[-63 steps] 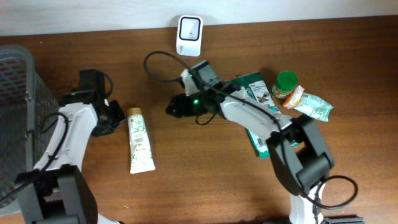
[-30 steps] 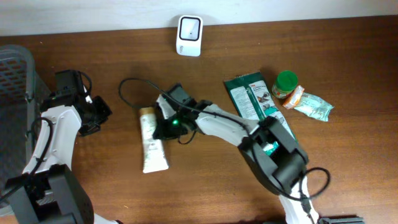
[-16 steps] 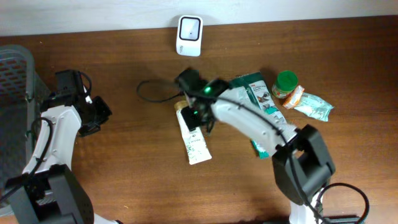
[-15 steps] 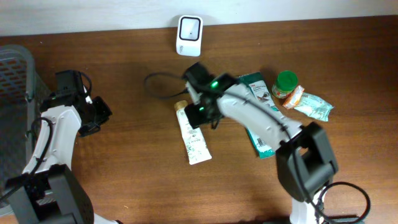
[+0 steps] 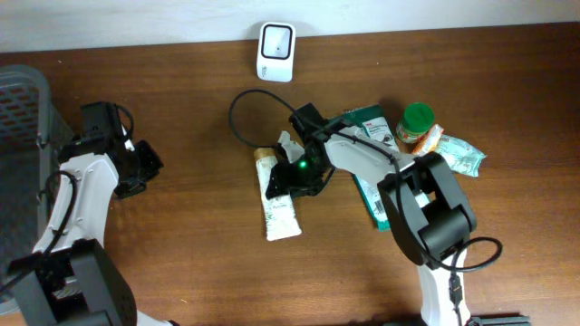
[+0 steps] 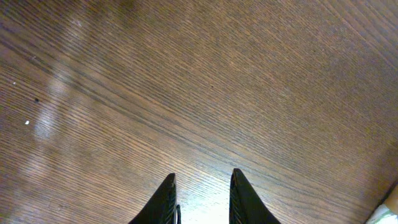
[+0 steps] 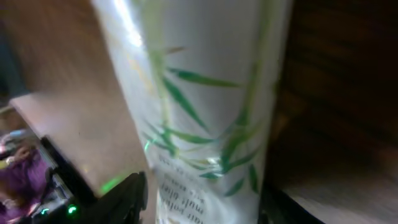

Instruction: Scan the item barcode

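The item is a white tube (image 5: 280,206) printed with green leaves. It lies mid-table with its tan cap (image 5: 264,156) toward the back. My right gripper (image 5: 292,178) is down over its upper half. In the right wrist view the blurred tube (image 7: 205,93) fills the space between the two dark fingers (image 7: 127,199), which sit against its sides. The white scanner (image 5: 275,41) stands at the back edge, apart from the tube. My left gripper (image 5: 148,168) hangs over bare wood at the left, narrowly open (image 6: 203,175) and holding nothing.
A wire basket (image 5: 18,127) stands at the far left. A dark green packet (image 5: 367,131), a green-lidded jar (image 5: 418,120) and a pale green wrapper (image 5: 460,156) lie to the right. A black cable (image 5: 245,107) loops behind the tube.
The tube has travelled right, from near the left arm to mid-table, with the right gripper on it, and has turned slightly. The left arm has stayed put over the last second.
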Controlling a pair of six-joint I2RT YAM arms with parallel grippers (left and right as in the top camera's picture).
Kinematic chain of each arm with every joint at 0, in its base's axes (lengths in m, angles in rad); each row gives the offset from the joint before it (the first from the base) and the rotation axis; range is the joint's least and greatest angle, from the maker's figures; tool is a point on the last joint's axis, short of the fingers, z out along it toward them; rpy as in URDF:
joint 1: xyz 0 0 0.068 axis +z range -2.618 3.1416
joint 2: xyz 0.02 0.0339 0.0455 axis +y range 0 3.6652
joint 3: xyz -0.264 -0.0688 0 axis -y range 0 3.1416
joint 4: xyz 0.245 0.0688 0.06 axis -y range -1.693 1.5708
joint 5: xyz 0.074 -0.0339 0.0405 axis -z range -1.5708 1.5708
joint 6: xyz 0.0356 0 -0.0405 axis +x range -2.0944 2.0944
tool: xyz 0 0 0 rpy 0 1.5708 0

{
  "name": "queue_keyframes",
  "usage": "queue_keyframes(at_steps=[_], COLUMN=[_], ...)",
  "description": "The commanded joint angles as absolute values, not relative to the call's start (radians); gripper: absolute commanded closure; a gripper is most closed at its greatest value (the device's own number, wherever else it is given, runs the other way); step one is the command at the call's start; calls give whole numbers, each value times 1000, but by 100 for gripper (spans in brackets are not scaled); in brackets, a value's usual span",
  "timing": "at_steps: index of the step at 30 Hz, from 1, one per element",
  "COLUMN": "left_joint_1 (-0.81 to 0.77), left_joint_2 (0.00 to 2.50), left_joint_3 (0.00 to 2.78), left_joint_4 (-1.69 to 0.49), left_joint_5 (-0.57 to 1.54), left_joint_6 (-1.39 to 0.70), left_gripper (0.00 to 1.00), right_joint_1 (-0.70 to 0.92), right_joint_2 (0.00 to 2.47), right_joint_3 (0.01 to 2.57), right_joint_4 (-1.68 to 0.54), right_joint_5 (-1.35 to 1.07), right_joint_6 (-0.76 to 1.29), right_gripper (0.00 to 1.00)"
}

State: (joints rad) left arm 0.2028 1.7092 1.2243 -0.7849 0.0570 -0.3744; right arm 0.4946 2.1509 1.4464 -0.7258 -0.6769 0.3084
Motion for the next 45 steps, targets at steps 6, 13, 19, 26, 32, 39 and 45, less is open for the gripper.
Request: queue_keyframes(at_steps=[6, 13, 19, 26, 32, 39, 45], left_joint_1=[208, 208, 208, 208, 208, 208, 208], left_joint_2=[1705, 1705, 1705, 1705, 1705, 1705, 1705], left_joint_3=[1223, 1223, 1223, 1223, 1223, 1223, 1223], left_joint_4=[-786, -786, -786, -786, -786, -786, -786], left_joint_5=[64, 64, 64, 64, 64, 64, 64], left_joint_6=[-362, -362, -362, -362, -362, -362, -362], left_gripper=[23, 1, 1, 1, 1, 1, 1], right_joint_1=[490, 575, 727, 760, 772, 773, 735], right_joint_2=[2179, 2069, 2153, 2214, 2213, 2212, 2214], right_joint_3=[1451, 1734, 1771, 1771, 1773, 1963, 1915], right_joint_4=[-718, -1053, -1068, -1018, -1017, -1123, -1147], right_joint_5=[-673, -104, 420, 281, 100, 96, 170], right_joint_6=[363, 304, 304, 239, 241, 244, 454], right_gripper=[96, 96, 96, 72, 71, 71, 96])
